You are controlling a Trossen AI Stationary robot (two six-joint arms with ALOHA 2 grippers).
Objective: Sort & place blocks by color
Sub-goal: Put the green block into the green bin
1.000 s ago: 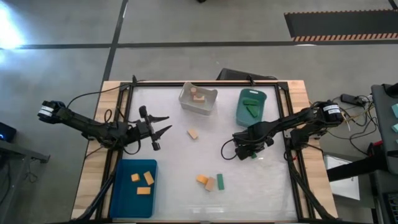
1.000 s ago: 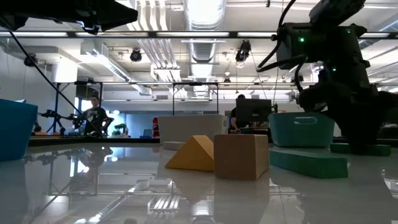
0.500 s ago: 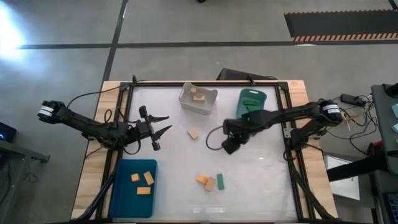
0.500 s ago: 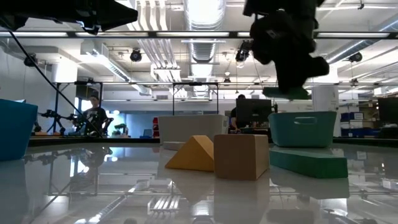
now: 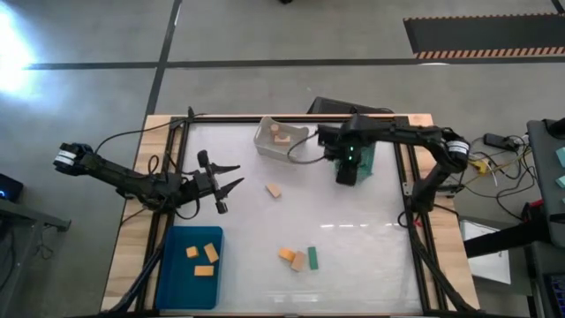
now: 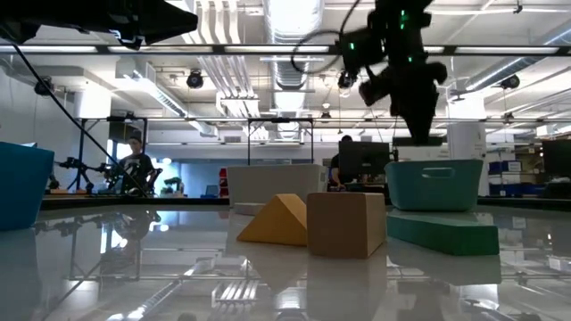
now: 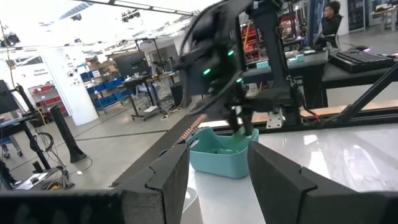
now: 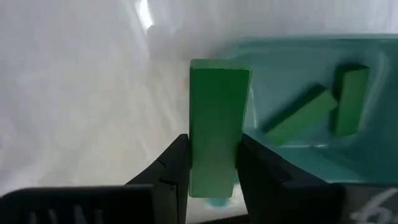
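Note:
My right gripper (image 5: pixel 347 170) hangs over the near left rim of the green bin (image 5: pixel 371 150), shut on a green bar block (image 8: pixel 217 112). Two green blocks (image 8: pixel 305 115) lie inside the bin. On the table sit a tan block (image 5: pixel 274 190) and, near the front, an orange (image 5: pixel 287 255), a tan (image 5: pixel 299 261) and a green block (image 5: pixel 312 258) close together. My left gripper (image 5: pixel 231 177) waits open and empty at the table's left, pointing roughly level toward the right. My right gripper pinches the green bar by its two long sides (image 8: pixel 198 146) between its two fingers (image 8: pixel 174 171). The fingers point down from above. The bar runs out forward past the fingertips, lifted clear above the bin's rim and the table.
A clear bin (image 5: pixel 282 140) with tan blocks stands at the far middle. A blue bin (image 5: pixel 177 274) with orange blocks sits at the near left corner. Black frame rails run along the table's edges. The middle of the table is bare.
My right gripper has risen from the table's right side with the green bar and has gone toward the far edge to the green bin, rolling its wrist on the way. The bar, on the table before, now hangs clear.

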